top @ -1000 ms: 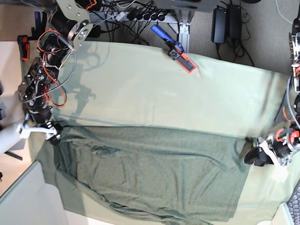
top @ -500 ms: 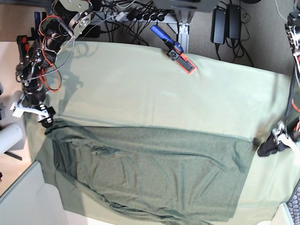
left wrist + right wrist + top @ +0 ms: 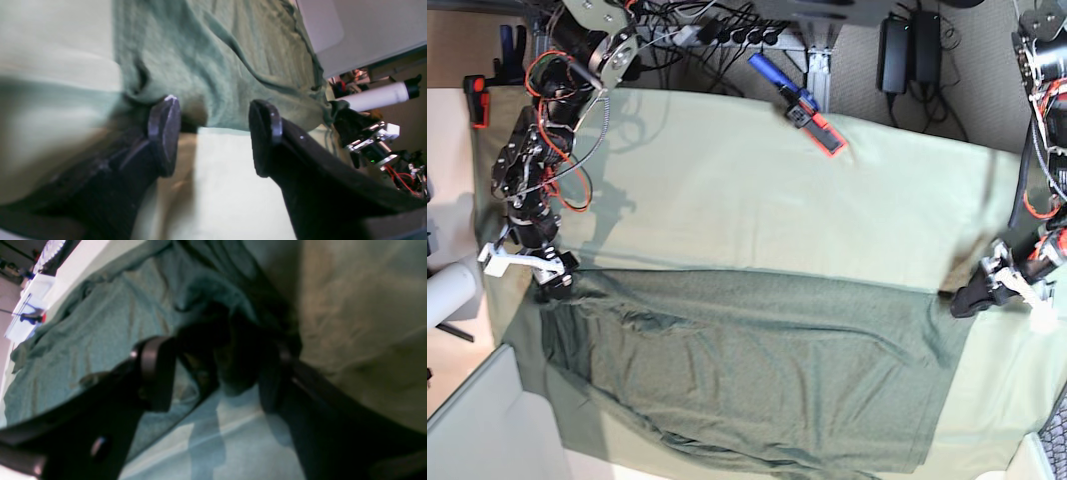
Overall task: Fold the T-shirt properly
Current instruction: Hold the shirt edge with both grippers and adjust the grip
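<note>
Both hands moved back in to the T-shirt (image 3: 747,360) corners; left hand (image 3: 213,133) and right hand (image 3: 217,373) stood apart, astride its far edge, long axis between them.

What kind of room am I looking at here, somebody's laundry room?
More likely a robotics lab or workshop: two wired robot arms work over a cloth-covered table, a T-shirt is spread on it, and power strips and cables lie on the carpet.

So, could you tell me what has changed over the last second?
Both open claws drifted outward from the T-shirt, then came back: the right claw to the far corner on the picture's left, the left claw to the corner opposite. Neither has closed. The T-shirt itself barely shifted.
</note>
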You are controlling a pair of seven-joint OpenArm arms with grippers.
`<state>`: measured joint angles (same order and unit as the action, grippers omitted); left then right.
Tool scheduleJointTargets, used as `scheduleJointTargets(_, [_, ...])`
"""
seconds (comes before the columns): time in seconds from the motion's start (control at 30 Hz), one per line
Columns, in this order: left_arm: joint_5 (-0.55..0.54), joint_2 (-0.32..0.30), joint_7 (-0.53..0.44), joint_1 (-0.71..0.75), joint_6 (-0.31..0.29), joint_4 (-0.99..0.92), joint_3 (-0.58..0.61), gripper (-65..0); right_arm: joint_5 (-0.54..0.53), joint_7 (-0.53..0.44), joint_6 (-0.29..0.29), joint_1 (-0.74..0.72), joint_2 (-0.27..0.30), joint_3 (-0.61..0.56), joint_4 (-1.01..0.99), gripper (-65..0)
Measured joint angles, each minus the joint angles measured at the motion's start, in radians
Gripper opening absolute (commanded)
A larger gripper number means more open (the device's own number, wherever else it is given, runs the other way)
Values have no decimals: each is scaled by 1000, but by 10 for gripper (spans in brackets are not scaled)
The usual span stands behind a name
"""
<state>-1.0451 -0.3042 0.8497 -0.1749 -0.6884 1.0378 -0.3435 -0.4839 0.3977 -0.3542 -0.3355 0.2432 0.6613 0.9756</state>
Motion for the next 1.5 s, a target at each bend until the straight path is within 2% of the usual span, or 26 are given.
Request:
scheduleJointTargets(0.13, [107,23,-90,0,0,-3,-2,-291,25,23,0,1,0,0,0,-277])
scheduleJointTargets(0.23, [168,49,-121,0,29,-5,-2,-291,25,23,0,1,-3,0,0,-277])
scheduleJointTargets(0.3, [179,61,-134,0,30,-5,-2,-291,24,23,0,1,-2,0,0,-277])
scheduleJointTargets(0.4, [191,80,-151,-6,71,-3,-5,-291,21,27,0,1,-2,0,0,-277])
scheduleJointTargets(0.47, [206,88,-156,-6,71,-1,-5,-291,21,42,0,1,-3,0,0,-277])
scheduleJointTargets(0.97, [244,77,-147,-6,71,0,-59,-291,29,41,0,9,-2,0,0,-277])
scheduleJointTargets(1.13, [252,43,-140,-6,74,-2,-110,-291,28,41,0,17,-2,0,0,-277])
scheduleJointTargets(1.5, [274,30,-152,-6,75,-3,-113,-291,28,37,0,28,-2,0,0,-277])
